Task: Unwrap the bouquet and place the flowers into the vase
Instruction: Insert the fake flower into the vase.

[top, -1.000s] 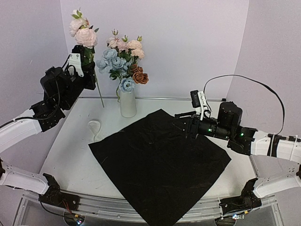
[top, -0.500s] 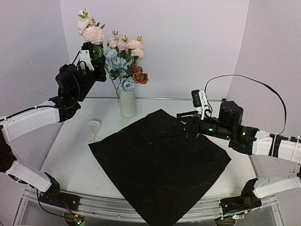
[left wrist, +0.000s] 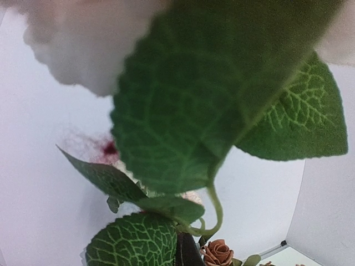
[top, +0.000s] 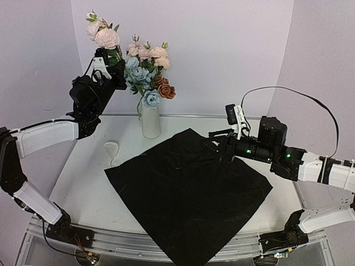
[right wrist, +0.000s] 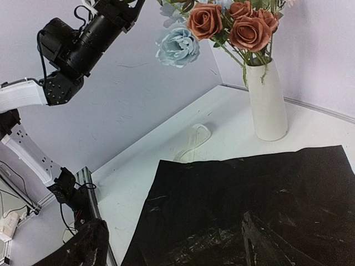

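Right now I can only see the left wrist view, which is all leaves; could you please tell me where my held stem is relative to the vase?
Observer: The left gripper is shut on a pink flower stem, its blooms up and left of the white vase. I cannot tell whether its lower end is in the mouth.
Operator: Thank you. Are other flowers in the vase?
Observer: Yes, pink, blue and rust blooms stand in it.
Operator: And the right arm?
Observer: The right gripper is open over the black wrapping sheet, holding nothing.
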